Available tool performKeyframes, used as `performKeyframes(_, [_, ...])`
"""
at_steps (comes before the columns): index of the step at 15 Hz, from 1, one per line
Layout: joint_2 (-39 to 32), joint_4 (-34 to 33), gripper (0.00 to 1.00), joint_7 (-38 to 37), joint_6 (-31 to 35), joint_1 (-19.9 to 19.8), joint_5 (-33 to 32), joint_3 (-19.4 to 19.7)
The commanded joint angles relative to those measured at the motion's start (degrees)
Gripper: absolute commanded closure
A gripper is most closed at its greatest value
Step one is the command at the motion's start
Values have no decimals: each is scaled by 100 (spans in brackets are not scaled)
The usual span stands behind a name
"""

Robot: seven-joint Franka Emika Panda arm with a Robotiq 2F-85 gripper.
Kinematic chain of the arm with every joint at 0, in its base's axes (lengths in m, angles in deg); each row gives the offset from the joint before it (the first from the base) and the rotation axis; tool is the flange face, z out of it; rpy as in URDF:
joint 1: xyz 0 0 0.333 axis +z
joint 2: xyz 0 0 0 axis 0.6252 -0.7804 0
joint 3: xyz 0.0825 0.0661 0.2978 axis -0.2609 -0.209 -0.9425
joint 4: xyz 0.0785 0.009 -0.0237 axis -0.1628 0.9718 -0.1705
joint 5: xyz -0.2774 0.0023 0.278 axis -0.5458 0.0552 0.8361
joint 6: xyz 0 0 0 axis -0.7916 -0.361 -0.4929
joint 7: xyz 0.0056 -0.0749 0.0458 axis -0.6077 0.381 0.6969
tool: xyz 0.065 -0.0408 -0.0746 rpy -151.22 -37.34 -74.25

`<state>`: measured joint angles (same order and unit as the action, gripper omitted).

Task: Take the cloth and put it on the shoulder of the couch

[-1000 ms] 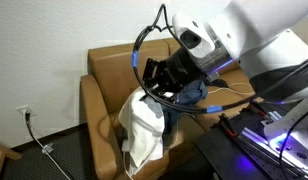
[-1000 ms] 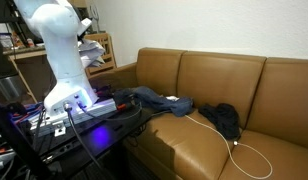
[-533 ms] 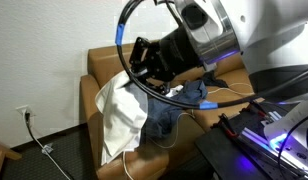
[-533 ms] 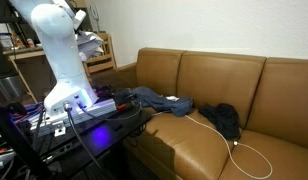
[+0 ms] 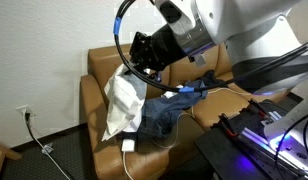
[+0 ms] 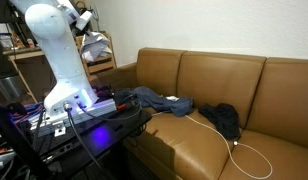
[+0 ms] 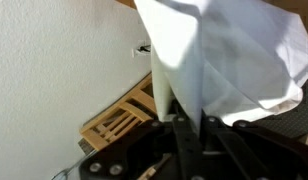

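Note:
My gripper (image 5: 140,68) is shut on a white cloth (image 5: 121,100) and holds it in the air over the left part of the brown leather couch (image 5: 94,95). The cloth hangs down from the jaws in loose folds. In the wrist view the cloth (image 7: 229,55) fills the upper right, pinched between the fingers (image 7: 184,125). In an exterior view the cloth (image 6: 93,44) shows small beside the arm, left of the couch (image 6: 214,80). The couch's armrest (image 5: 90,105) lies below and behind the cloth.
A blue garment (image 5: 169,110) lies on the couch seat with a white charger and cable (image 5: 127,146). A dark garment (image 6: 224,120) and a white cable (image 6: 249,150) lie on the seat. A wooden rack (image 7: 119,115) stands by the white wall. A wall outlet (image 5: 23,111) is low down.
The arm has lifted and swung the cloth up and towards the back of the couch. The cloth hangs higher and the blue garment under it now shows.

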<state>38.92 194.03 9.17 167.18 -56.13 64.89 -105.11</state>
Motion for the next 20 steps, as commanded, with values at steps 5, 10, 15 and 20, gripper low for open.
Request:
performKeyframes(5, [-332,79,98,0,-1,27,-9,136])
performKeyframes(10, [-1962,216,98,197,-284,-1219,-222,-390])
performKeyframes(15, [-2826,232,98,-18,-1686,-907,-107,228])
performKeyframes(20, [-3218,-301,98,-596,-2550,979,-780,1840])
